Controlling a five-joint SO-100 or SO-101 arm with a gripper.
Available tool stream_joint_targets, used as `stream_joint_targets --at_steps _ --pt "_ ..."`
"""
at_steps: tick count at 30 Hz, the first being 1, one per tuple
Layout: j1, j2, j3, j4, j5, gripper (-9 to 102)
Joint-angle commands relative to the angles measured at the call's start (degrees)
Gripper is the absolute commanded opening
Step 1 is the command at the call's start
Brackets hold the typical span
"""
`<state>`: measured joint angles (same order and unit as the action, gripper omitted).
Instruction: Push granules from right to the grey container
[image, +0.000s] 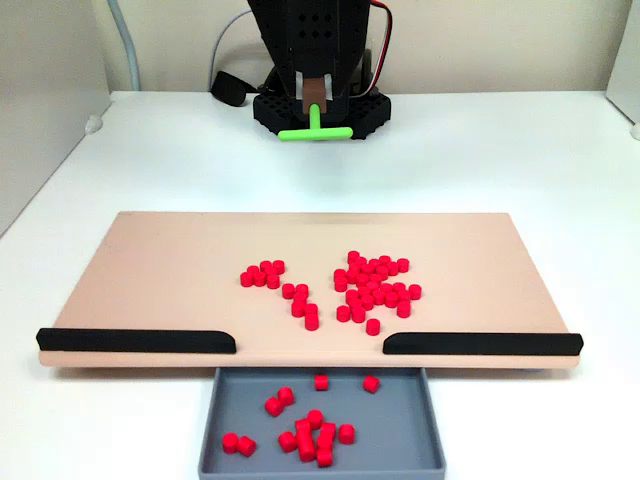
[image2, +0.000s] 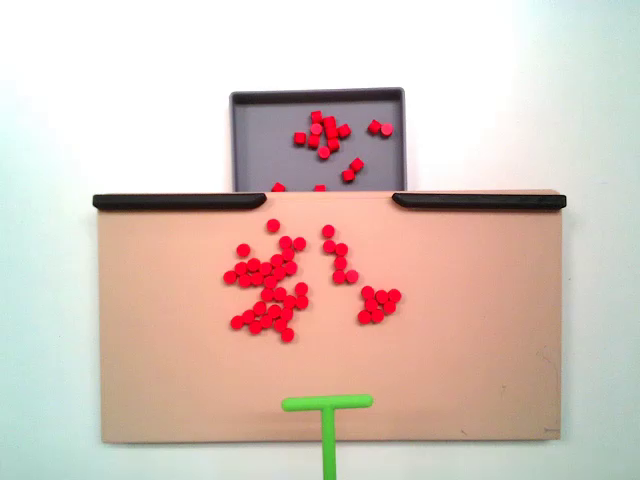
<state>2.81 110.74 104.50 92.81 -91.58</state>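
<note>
A: Red granules (image2: 268, 290) lie in the middle of the board (image2: 150, 380), in one large cluster and two smaller groups. Some more are already inside the grey container (image2: 250, 150), which sits just past the gap between the two black strips (image2: 170, 201).

B: Where is the gripper (image: 316, 98)?

A: It is at the far edge of the table in the front fixed view, well apart from the granules. Its jaws pinch the stem of the green pusher (image2: 327, 403).

B: Which way must the pusher go?

A: In the top fixed view its crossbar lies across the board, near the lower edge. The granules are between it and the gap, so I think a straight push up toward the container is needed. The big cluster lies a little to the left of the bar.
</note>
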Motion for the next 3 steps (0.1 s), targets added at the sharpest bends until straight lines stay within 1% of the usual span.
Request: stream_joint_targets --at_steps 1,3 --pt "0.09 0.44 -1.05 -0.35 -0.44 0" --pt "0.09 0.35 -1.14 -0.35 -0.44 0"
